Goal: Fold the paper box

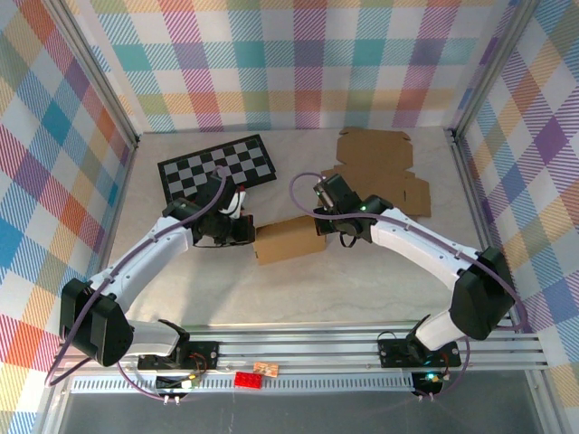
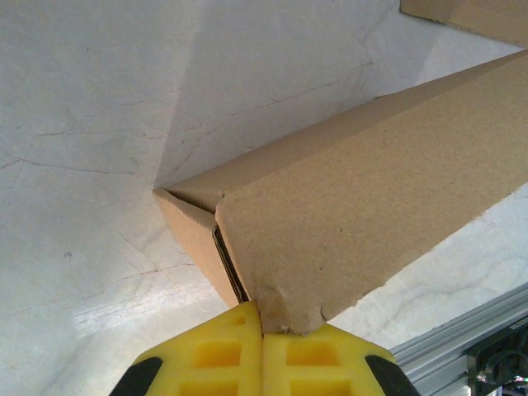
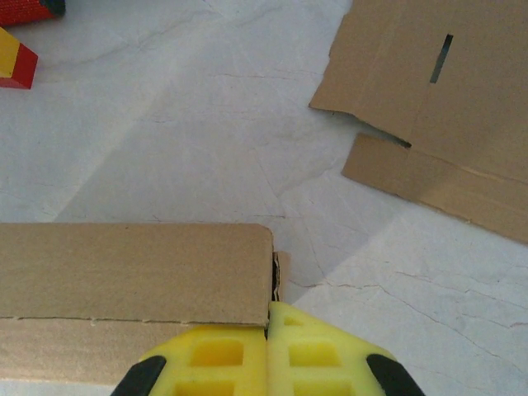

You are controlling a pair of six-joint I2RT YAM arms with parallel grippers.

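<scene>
Top view: the paper box [image 1: 289, 240] lies mid-table, folded shut, plain brown, between my left gripper [image 1: 246, 230] and my right gripper [image 1: 326, 226].
Left wrist view: my clenched fingertips touch its crumpled corner.
Right wrist view: my clenched fingertips touch its rounded end flap.

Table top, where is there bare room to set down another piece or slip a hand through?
Bare: the wide strip between the folded brown cardboard box and the aluminium rail, and the gap between the black-and-white checkerboard and the flat brown cardboard sheet. Crowded: the middle, where left gripper and right gripper flank the box.
</scene>
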